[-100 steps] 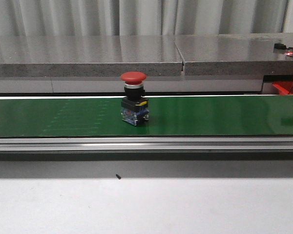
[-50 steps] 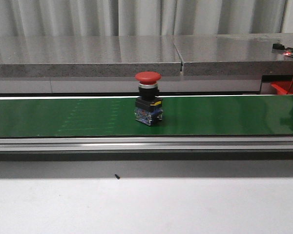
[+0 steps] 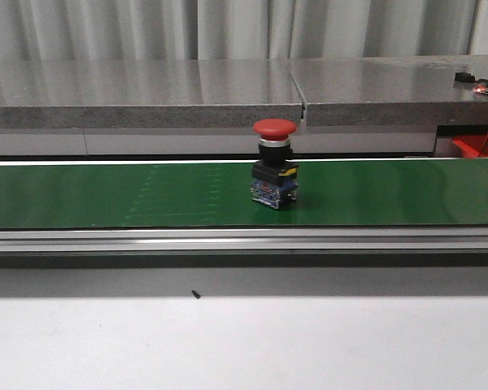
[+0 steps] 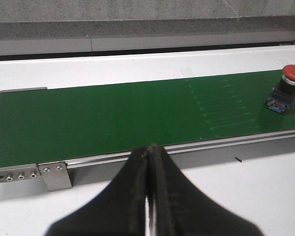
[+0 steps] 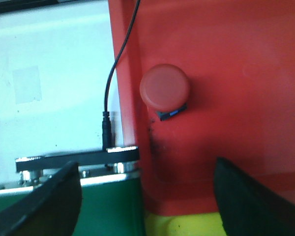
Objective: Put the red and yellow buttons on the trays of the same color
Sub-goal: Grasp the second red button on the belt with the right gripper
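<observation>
A red mushroom-head button [image 3: 275,162] on a black and blue base stands upright on the green conveyor belt [image 3: 106,195], a little right of centre. It also shows in the left wrist view [image 4: 286,88]. My left gripper [image 4: 150,150] is shut and empty, held well above the table, short of the belt, well apart from that button. My right gripper [image 5: 145,201] is open and empty over the red tray [image 5: 236,59], where another red button [image 5: 165,89] lies. A strip of the yellow tray [image 5: 187,223] shows beside the red one. The red tray's corner shows in the front view [image 3: 480,145].
A grey stone ledge [image 3: 146,93] runs behind the belt. A metal rail [image 3: 244,240] edges the belt's near side, with white table [image 3: 244,341] in front. A black cable [image 5: 110,93] runs down beside the red tray to the belt's end bracket [image 5: 78,160].
The red button on the belt has travelled to the right, from left of centre to right of centre. Neither gripper appears in the front view.
</observation>
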